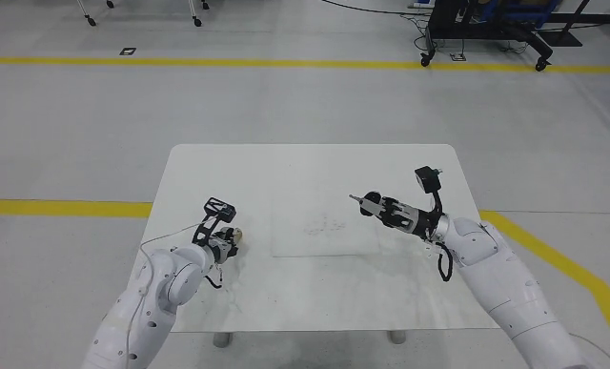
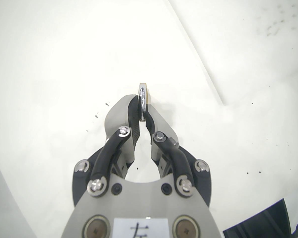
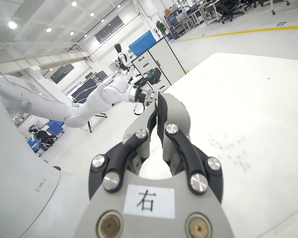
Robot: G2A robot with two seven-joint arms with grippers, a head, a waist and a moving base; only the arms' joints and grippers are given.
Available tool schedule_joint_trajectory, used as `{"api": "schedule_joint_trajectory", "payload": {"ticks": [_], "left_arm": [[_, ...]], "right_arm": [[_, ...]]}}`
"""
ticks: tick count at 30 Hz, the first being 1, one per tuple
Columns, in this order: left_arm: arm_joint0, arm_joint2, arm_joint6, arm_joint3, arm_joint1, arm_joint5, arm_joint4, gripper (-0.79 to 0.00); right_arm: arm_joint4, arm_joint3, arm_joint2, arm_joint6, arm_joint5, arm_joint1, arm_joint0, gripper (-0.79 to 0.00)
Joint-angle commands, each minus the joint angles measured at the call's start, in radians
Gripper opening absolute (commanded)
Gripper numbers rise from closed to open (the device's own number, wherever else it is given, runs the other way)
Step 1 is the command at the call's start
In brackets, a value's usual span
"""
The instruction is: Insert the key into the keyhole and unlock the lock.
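Note:
My left gripper (image 2: pixel 143 112) is shut on the lock (image 2: pixel 142 98), a small padlock seen edge-on with a silver shackle and a brass body. In the top view the left gripper (image 1: pixel 232 237) holds the lock (image 1: pixel 236 235) low over the table's left part. My right gripper (image 1: pixel 366 204) hangs over the table's right part, shut on the key (image 1: pixel 354 197), whose thin metal tip points towards the left arm. In the right wrist view, the key (image 3: pixel 158 91) pokes out just past the right gripper (image 3: pixel 160 100). A wide gap separates key and lock.
The white table (image 1: pixel 286 169) carries a thin white sheet (image 1: pixel 319 226) in its middle, with faint dark marks; its edge (image 2: pixel 193 50) runs ahead of the left gripper. The table's edges lie close behind both arms. Carts and a dark frame stand far off on the floor.

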Motion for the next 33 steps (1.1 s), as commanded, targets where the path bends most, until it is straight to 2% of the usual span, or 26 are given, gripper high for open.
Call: {"api": "schedule_joint_trajectory", "payload": {"ticks": [1, 7, 9, 10, 14, 15, 19, 21, 23, 24, 25, 26, 33], "left_arm": [[-0.002, 0.002, 0.004, 0.005, -0.001, -0.007, -0.003, -0.785], [-0.011, 0.010, 0.008, 0.016, -0.004, -0.013, -0.006, -0.770], [-0.012, 0.010, 0.009, 0.015, -0.005, -0.013, -0.008, -0.542], [-0.013, 0.009, 0.009, 0.015, -0.006, -0.012, -0.008, -0.465], [-0.015, 0.008, 0.013, 0.012, -0.007, -0.012, -0.008, -0.339], [-0.017, 0.008, 0.012, 0.011, -0.007, -0.012, -0.009, -0.332], [-0.023, 0.009, 0.007, 0.010, -0.009, -0.014, -0.009, -0.385], [-0.025, 0.010, 0.006, 0.010, -0.010, -0.013, -0.008, -0.437], [-0.027, 0.012, 0.005, 0.012, -0.010, -0.013, -0.006, -0.539], [-0.028, 0.013, 0.005, 0.015, -0.011, -0.013, -0.006, -0.610], [-0.029, 0.013, 0.004, 0.019, -0.011, -0.013, -0.009, -0.723], [-0.031, 0.013, 0.003, 0.023, -0.012, -0.012, -0.011, -0.785], [-0.043, 0.018, 0.016, 0.040, -0.016, -0.019, -0.016, -0.785]], "right_arm": [[0.000, 0.000, 0.000, 0.000, 0.000, 0.000, 0.000, -0.785], [0.000, 0.000, 0.000, 0.000, 0.000, 0.000, 0.000, -0.785], [0.000, 0.000, 0.000, 0.000, 0.000, 0.000, 0.000, -0.785], [0.000, 0.000, 0.000, 0.000, 0.000, 0.000, 0.000, -0.785], [0.000, 0.000, 0.000, 0.000, 0.000, 0.000, 0.000, -0.785], [0.000, 0.000, 0.000, 0.000, 0.000, 0.000, 0.000, -0.785], [0.000, 0.000, 0.000, 0.000, 0.000, 0.000, 0.000, -0.785], [0.000, 0.000, 0.000, 0.000, 0.000, 0.000, 0.000, -0.785], [0.000, 0.000, 0.000, 0.000, 0.000, 0.000, 0.000, -0.785], [0.000, 0.000, 0.000, 0.000, 0.000, 0.000, 0.000, -0.785], [0.000, 0.000, 0.000, 0.000, 0.000, 0.000, 0.000, -0.785], [0.000, 0.000, 0.000, 0.000, 0.000, 0.000, 0.000, -0.785], [0.000, 0.000, 0.000, 0.000, 0.000, 0.000, 0.000, -0.785]]}}
